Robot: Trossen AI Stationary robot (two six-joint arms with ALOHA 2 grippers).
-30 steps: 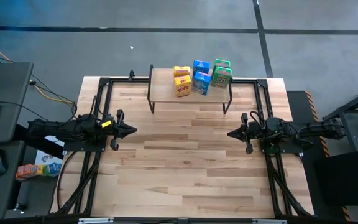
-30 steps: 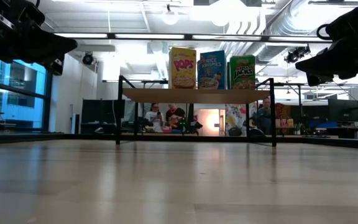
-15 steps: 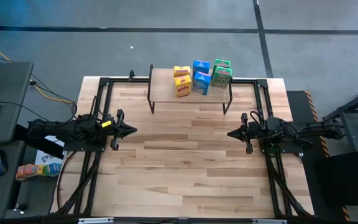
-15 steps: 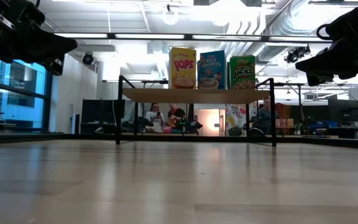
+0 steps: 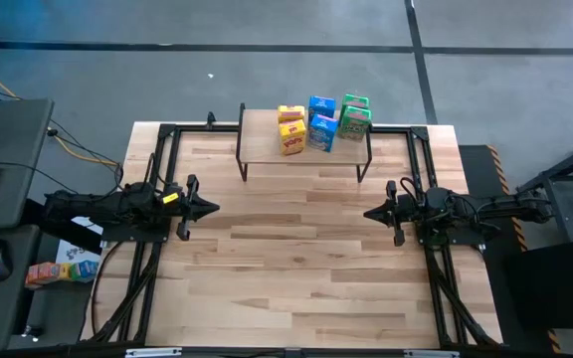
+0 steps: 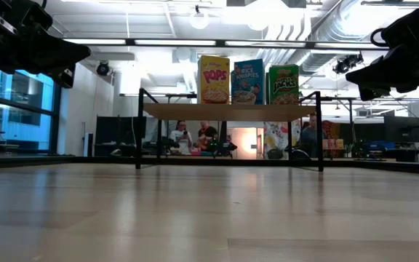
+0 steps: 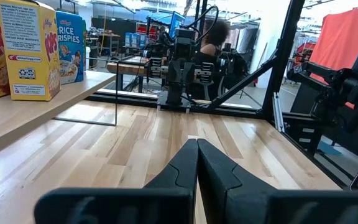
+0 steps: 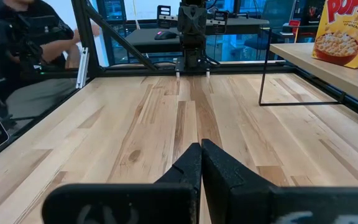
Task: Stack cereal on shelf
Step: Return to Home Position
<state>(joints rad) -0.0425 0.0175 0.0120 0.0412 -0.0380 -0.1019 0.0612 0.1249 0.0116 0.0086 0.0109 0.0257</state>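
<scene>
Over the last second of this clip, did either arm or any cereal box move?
Nothing visibly changed. The left gripper and right gripper stay parked facing each other, fingers shut, and all six cereal boxes stay standing on the shelf.

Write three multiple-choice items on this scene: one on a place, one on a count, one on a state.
1. Where do the six miniature cereal boxes stand relative to the small light-wood shelf with black metal legs? A. on top B. beneath C. in front
2. How many boxes are yellow? A. one B. two C. three
3. How are the left gripper and right gripper? A. both shut, empty B. both open C. each holding a box
Answers: 1 A, the high view shows all six on its top; 2 B, two yellow boxes stand beside the blue boxes; 3 A, each wrist view shows fingers pressed together, nothing between.
</scene>
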